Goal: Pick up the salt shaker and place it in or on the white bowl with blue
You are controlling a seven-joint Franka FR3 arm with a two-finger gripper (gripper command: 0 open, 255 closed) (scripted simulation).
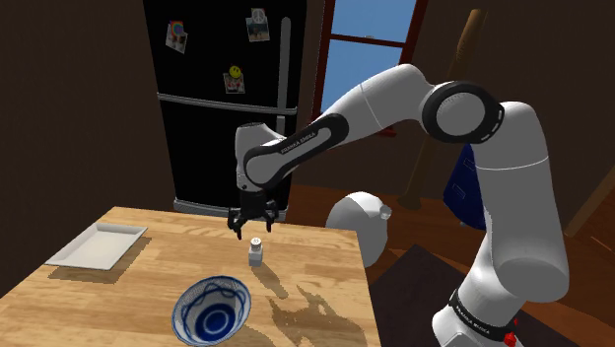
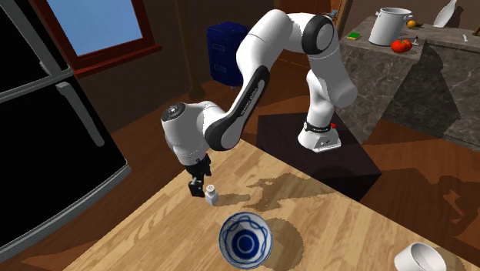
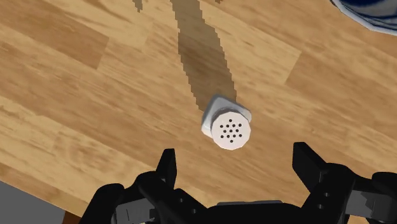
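A small white salt shaker with a round, hole-dotted cap (image 1: pixel 256 252) (image 2: pixel 210 195) (image 3: pixel 227 126) stands upright on the light wooden tabletop (image 1: pixel 128 286) (image 2: pixel 154 239) (image 3: pixel 76 95). The black two-finger tool (image 1: pixel 248 225) (image 2: pixel 197 187) (image 3: pixel 234 153) hangs just above it, pointing down. Its fingers are spread wide apart and clasp nothing. In the wrist view the shaker's cap sits in the gap ahead of the two fingertips, and neither one touches it.

The round white bowl with blue rings and swirls (image 1: pixel 212 308) (image 2: pixel 245 239) (image 3: pixel 372 13) rests on the same tabletop, near the shaker but clearly apart from it. In the shoulder view it lies below and to the left of the shaker, closer to the camera. A flat white rectangular tray (image 1: pixel 97 243) sits well away at the shoulder view's left side of the tabletop. Behind the tabletop stands a tall black refrigerator (image 1: pixel 212 128) with small pictures stuck on its door.
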